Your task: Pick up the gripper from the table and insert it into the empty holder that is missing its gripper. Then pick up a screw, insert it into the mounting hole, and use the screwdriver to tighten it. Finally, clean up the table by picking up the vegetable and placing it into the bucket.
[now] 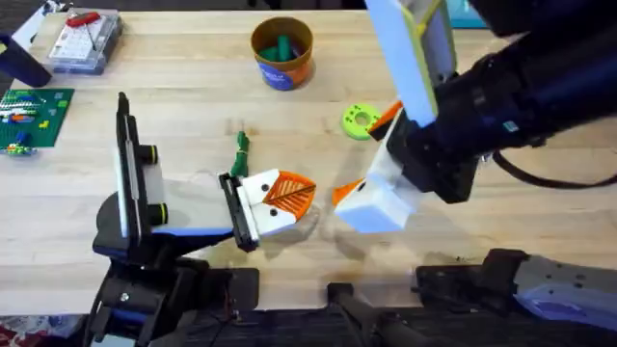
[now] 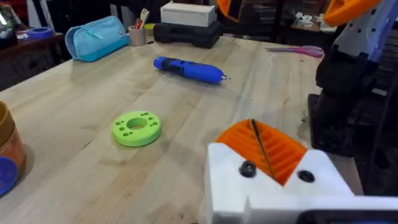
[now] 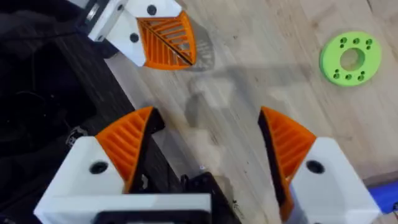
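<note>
Right wrist view: the right gripper (image 3: 205, 146) is seen spread wide over bare table (image 1: 540, 222), holding nothing. Just beyond, the gripper (image 1: 280, 198) is seated in the holder (image 1: 234, 210). In the overhead view, the vegetable (image 1: 240, 146) lies behind it. Farther off there, the bucket (image 1: 282, 53) holds green pieces.

Bucket (image 2: 7, 155) and vegetable out of frame in the right wrist view
</note>
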